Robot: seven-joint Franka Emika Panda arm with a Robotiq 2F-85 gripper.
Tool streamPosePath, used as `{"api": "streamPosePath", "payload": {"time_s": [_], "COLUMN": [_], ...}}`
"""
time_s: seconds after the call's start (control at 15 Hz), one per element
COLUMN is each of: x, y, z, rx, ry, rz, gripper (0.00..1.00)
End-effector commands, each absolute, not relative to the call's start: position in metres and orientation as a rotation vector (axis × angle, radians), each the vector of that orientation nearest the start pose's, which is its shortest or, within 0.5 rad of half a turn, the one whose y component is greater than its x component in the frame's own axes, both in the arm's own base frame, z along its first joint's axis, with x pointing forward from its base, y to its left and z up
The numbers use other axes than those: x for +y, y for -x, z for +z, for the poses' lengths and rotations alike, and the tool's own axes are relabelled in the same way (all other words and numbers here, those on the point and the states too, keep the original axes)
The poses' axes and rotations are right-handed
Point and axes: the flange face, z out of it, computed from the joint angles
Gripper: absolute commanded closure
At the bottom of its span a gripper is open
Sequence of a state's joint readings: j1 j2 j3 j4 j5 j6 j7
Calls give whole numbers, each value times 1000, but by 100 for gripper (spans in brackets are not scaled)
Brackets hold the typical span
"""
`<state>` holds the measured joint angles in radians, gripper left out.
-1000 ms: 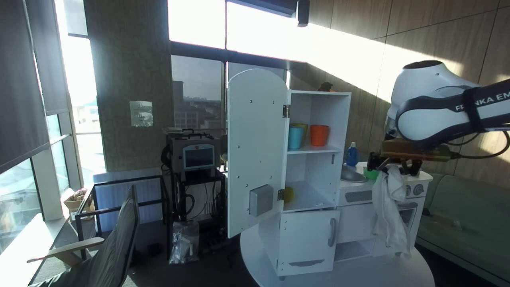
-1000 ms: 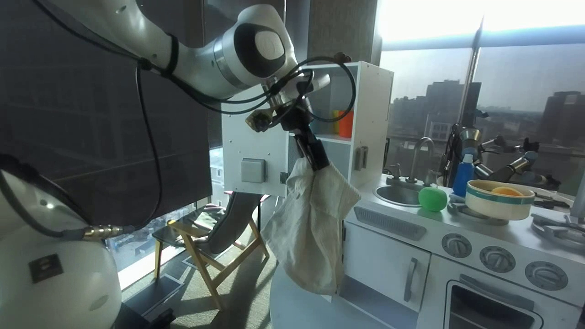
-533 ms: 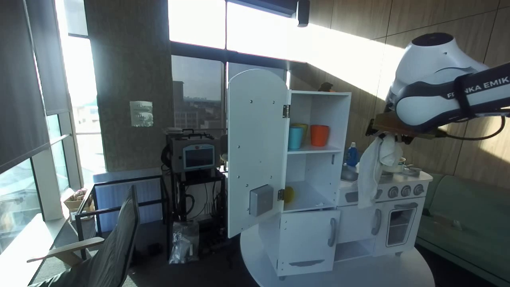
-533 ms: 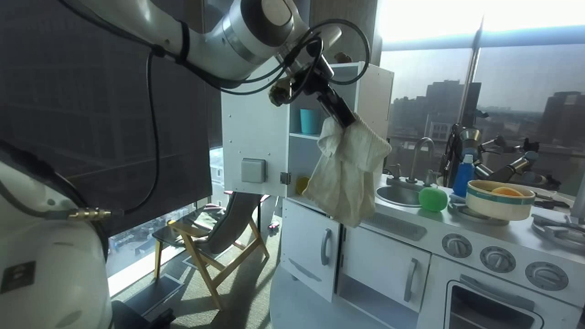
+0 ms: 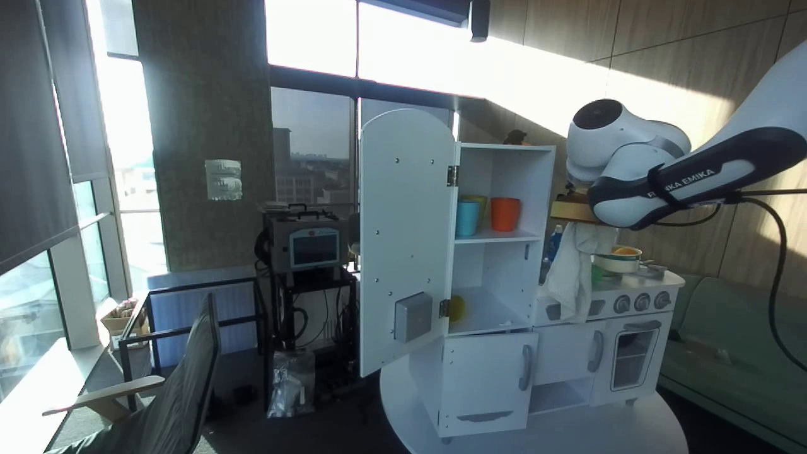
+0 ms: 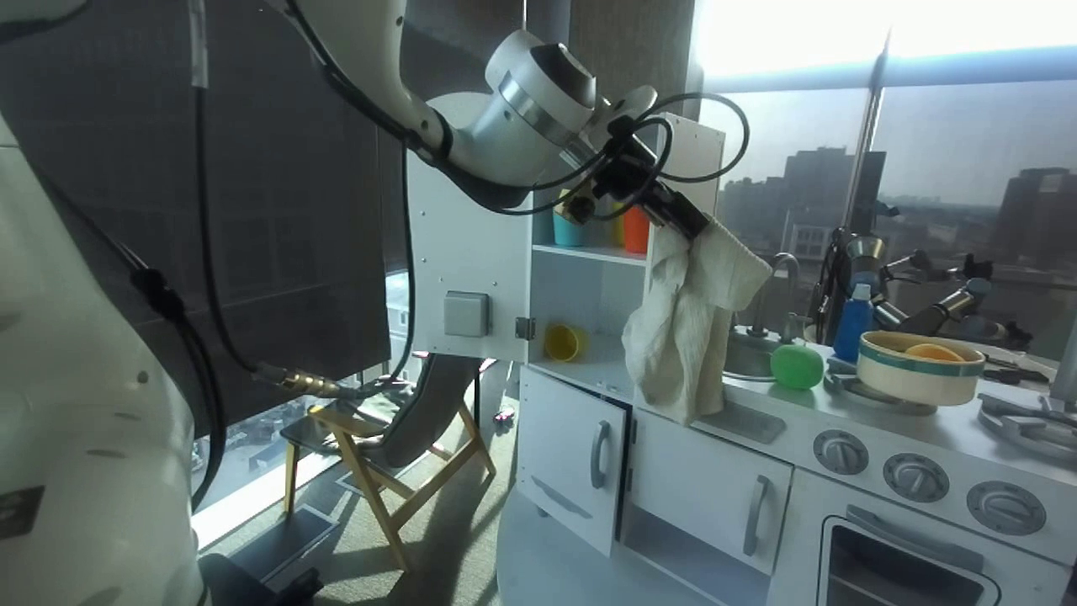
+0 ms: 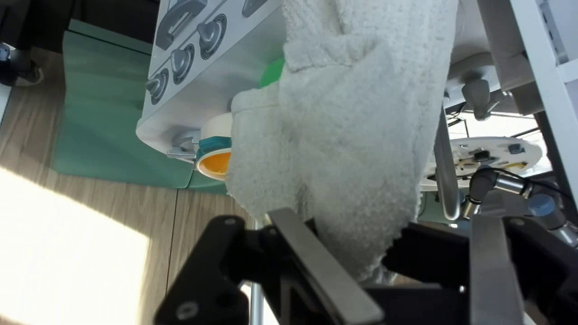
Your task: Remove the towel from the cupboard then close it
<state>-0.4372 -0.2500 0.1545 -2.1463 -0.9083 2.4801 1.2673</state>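
The whitish towel hangs from my gripper, whose jaws are closed on its upper end. In an exterior view the towel hangs in front of the sink side of the toy oven unit, apart from the cupboard's opening. In the wrist view the towel fills the middle and runs between the fingers of the gripper. The tall white cupboard stands with its upper door wide open; the door's grey panel shows.
Orange and blue cups stand on the upper shelf, a yellow cup lies below. The oven unit beside the cupboard bears a green object, a blue bottle and a bowl.
The gripper and towel have risen and shifted toward the sink area, leftward in one exterior picture and rightward in another, dipping slightly in the last half second. The cupboard door has not moved.
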Motion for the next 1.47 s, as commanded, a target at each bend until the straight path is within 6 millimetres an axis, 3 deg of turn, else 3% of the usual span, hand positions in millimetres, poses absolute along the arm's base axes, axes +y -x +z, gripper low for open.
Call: {"api": "streamPosePath", "payload": {"time_s": [0.0, 0.33, 0.73, 1.2, 1.4], "x": [-148, -176, -210, -210, -215], "y": [-539, -554, -569, -598, -605], "z": [567, 547, 533, 511, 514], "rx": [1343, 1103, 989, 824, 811], "ry": [2949, 3114, 3170, 3192, 3194], "rz": [-1451, -1347, -1314, -1163, -1169], "gripper": [91, 91, 91, 91, 91]}}
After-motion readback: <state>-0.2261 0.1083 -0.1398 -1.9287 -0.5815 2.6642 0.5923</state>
